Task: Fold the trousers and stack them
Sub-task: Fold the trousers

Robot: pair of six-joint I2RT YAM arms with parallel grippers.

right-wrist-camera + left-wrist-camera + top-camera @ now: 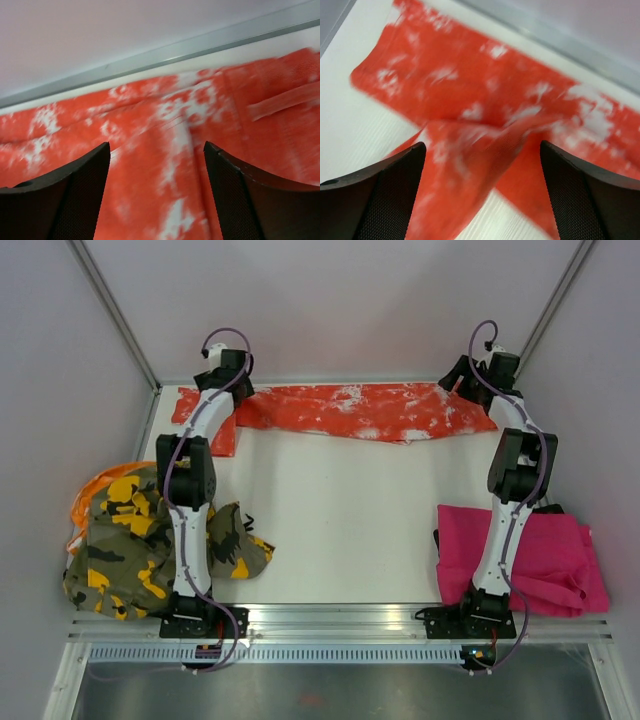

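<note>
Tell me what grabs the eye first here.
The orange trousers lie spread along the far edge of the table. The left gripper and right gripper are both open above them, one near each end. A camouflage pile sits at the near left and a pink pile at the near right.

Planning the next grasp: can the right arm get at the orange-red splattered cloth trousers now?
Probably yes: the right gripper hangs open directly over the orange-red splattered cloth trousers, with nothing lying in between.
</note>
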